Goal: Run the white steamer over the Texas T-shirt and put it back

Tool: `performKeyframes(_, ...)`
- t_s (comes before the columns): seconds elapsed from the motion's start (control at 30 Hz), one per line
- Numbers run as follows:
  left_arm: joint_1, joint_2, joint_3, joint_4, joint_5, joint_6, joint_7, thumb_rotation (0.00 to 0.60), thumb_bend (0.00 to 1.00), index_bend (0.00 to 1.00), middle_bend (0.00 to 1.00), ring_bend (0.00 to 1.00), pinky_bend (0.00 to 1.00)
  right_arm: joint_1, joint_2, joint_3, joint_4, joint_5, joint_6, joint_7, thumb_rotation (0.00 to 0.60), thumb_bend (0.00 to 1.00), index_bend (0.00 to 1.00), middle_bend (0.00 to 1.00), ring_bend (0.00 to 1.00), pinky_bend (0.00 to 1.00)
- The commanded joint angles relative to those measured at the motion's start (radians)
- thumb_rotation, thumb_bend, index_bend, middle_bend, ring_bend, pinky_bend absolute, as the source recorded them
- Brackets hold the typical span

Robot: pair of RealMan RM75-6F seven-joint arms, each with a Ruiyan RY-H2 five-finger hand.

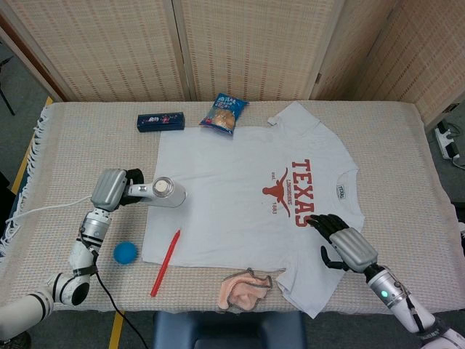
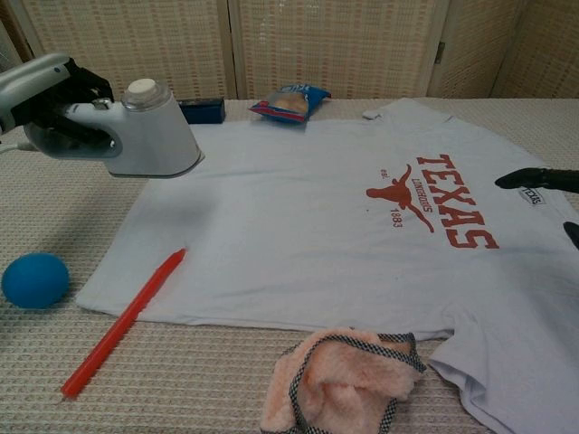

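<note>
Two hands work: the left hand (image 1: 112,190) grips the white steamer (image 2: 145,136) above the Texas T-shirt (image 1: 240,211); the right hand (image 1: 343,243) hovers open-fingered. A red pen (image 1: 166,262) crosses the hem, blue ball (image 1: 125,252) beside.

The left hand (image 1: 112,190) holds the white steamer (image 1: 161,193) at the T-shirt (image 1: 247,211) edge; the right hand (image 1: 347,246) hovers open over the shirt's lower part

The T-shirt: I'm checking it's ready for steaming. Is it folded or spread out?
Spread out. The T-shirt lies flat on the table, both sleeves out and the whole Texas print showing.
</note>
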Motion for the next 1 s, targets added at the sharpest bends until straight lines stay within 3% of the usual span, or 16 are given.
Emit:
performKeyframes(0.03,-0.055,-0.048,-0.018,-0.019,-0.009,-0.038,0.061,0.6,0.43,0.94,0.99,0.83,0.68,0.066,-0.097,-0.017,0.115,-0.062,-0.041,0.045,0.364,0.79,0.0,0.0,0.0,0.0)
performKeyframes(0.2,-0.116,-0.124,-0.033,0.016,-0.036,-0.08,0.134,0.6,0.43,0.94,0.99,0.83,0.68,0.082,-0.199,-0.044,0.252,-0.095,-0.017,0.09,0.362,0.8,0.0,0.0,0.0,0.0)
performKeyframes(0.5,-0.181,-0.243,-0.04,0.105,-0.08,-0.135,0.189,0.6,0.43,0.93,0.98,0.83,0.68,0.091,-0.3,-0.093,0.405,-0.104,-0.004,0.148,0.361,0.8,0.0,0.0,0.0,0.0)
performKeyframes(0.77,-0.211,-0.311,-0.041,0.176,-0.09,-0.137,0.218,0.6,0.43,0.93,0.98,0.82,0.68,0.092,-0.311,-0.112,0.429,-0.094,0.015,0.164,0.361,0.8,0.0,0.0,0.0,0.0)
performKeyframes(1.0,-0.229,-0.377,-0.049,0.314,-0.138,-0.189,0.235,0.6,0.43,0.93,0.96,0.81,0.68,0.09,-0.31,-0.122,0.424,-0.078,0.023,0.155,0.363,0.8,0.0,0.0,0.0,0.0)
